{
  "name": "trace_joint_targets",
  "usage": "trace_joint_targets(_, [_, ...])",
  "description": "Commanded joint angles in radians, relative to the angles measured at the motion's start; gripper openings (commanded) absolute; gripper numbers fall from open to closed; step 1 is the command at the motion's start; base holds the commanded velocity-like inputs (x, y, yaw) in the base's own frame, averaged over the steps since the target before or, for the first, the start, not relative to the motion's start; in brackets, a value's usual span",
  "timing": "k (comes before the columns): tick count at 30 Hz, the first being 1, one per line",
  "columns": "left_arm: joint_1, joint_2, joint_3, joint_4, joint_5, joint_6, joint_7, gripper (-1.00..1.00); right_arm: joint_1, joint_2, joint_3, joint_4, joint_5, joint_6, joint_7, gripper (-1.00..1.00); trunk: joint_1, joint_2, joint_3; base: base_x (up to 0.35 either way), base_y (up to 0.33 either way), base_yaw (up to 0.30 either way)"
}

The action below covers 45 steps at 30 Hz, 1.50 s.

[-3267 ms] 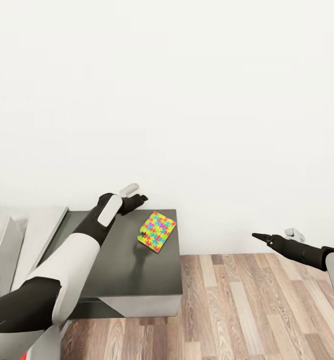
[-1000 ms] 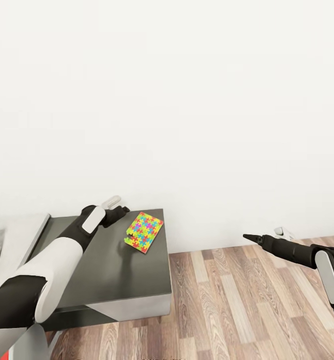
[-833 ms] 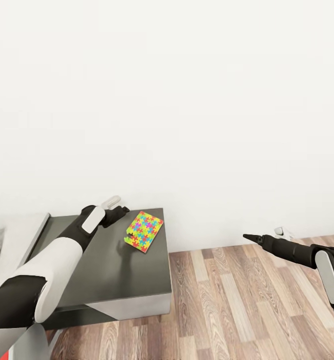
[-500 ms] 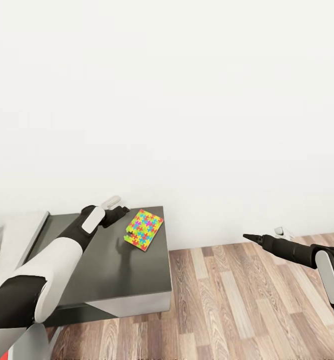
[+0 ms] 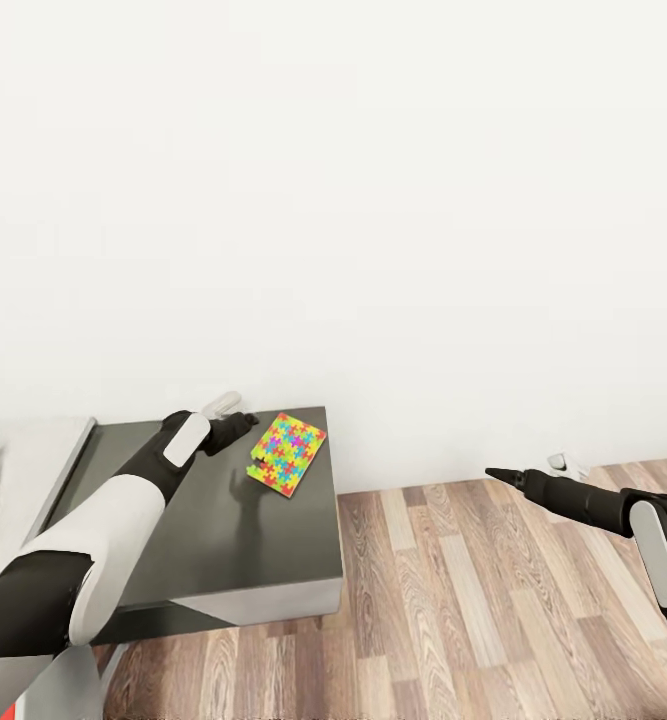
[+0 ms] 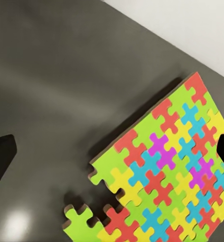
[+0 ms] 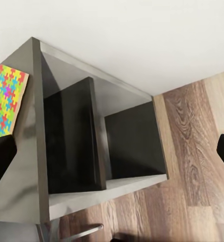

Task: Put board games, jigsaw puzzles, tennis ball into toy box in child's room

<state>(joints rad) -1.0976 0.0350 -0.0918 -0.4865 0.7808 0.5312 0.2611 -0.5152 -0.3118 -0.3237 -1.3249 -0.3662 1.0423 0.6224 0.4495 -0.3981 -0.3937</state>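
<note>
Left fingers are spread wide, one dark tip each side of the wrist picture, nothing between them but bare dark surface and the puzzle. From the head view the left gripper hovers just beside the puzzle's left edge, over the far part of the surface, not touching it.

That puzzle lies flat near the far right corner of the surface, close to the white wall, turned a little askew. Bright stuff: green, yellow, red, blue, magenta pieces locked in a thin sheet with a brown cardboard edge. One corner is ragged, a green piece sticking out almost on its own.

My read: it's light and thin, fairly stiff as a sheet, but those joints could part if it's bent or dragged. Lying flat, there's no easy lip; best bet looks like pinching across an edge near the surface's rim, away from that loose corner, and lifting level.

Over on the right, the right gripper hangs out over the wood floor, well apart from everything; its fingers stand apart too, empty.
</note>
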Motion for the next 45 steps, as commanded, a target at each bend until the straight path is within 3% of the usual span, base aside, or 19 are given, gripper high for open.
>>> trace_joint_targets(1, [-0.001,0.001,-0.008,-0.002,0.011,0.002,0.009,1.00,-0.001,0.000,-0.001,0.000,0.006,0.005,0.008,1.00,0.000,-0.002,-0.003,0.000,0.000,0.000])
trace_joint_targets(22, [0.000,-0.002,-0.012,-0.002,0.011,0.002,0.007,1.00,0.000,0.000,-0.002,-0.007,0.006,0.005,0.008,1.00,0.000,-0.002,-0.035,0.000,0.000,0.000])
trace_joint_targets(45, [0.001,-0.009,-0.014,0.023,0.010,0.001,0.001,1.00,0.000,-0.001,-0.003,-0.011,0.006,0.005,0.008,1.00,0.000,-0.002,-0.039,0.000,0.000,-0.037])
